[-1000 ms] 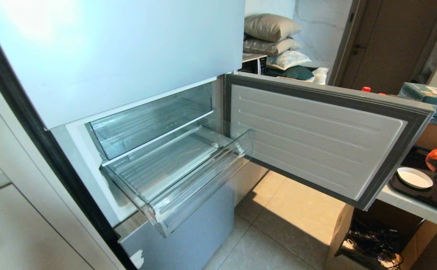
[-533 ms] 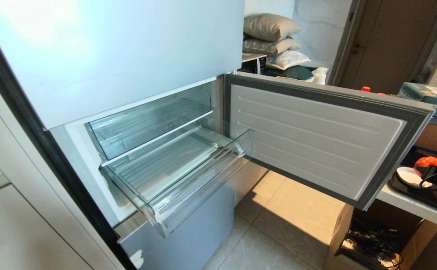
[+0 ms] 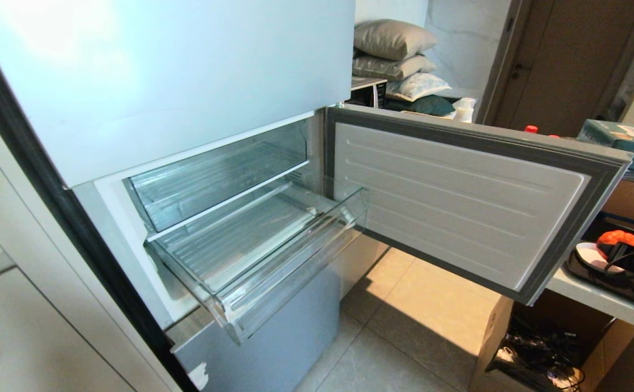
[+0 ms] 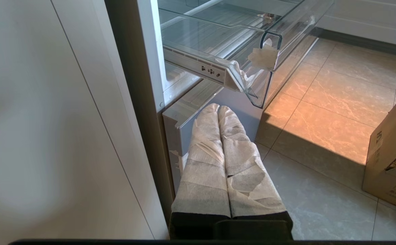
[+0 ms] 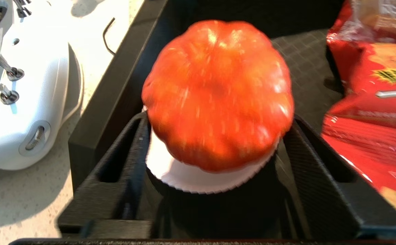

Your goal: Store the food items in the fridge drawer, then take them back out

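Note:
The food item, a ribbed red-orange fruit (image 5: 218,92), sits on a small white plate (image 5: 184,180) in a black tray (image 5: 116,85) on the counter at the far right (image 3: 616,238). My right gripper (image 5: 218,117) is around it, open, with one black finger close along each side. The fridge drawer (image 3: 273,277), clear plastic, is pulled out and empty, with a white patch (image 4: 262,56) at its front corner. My left gripper (image 4: 218,107), its fingers wrapped in white tape, hangs shut below that corner, holding nothing.
The fridge door (image 3: 453,201) stands swung open to the right between the drawer and the counter (image 3: 595,299). Red snack bags (image 5: 371,102) lie beside the fruit, and a white remote controller (image 5: 21,102) lies on the counter. A cardboard box (image 3: 513,348) stands on the floor.
My right gripper has carried the fruit left and down onto the white plate, which it now covers, and the jaws have widened. The drawer and left arm have not moved.

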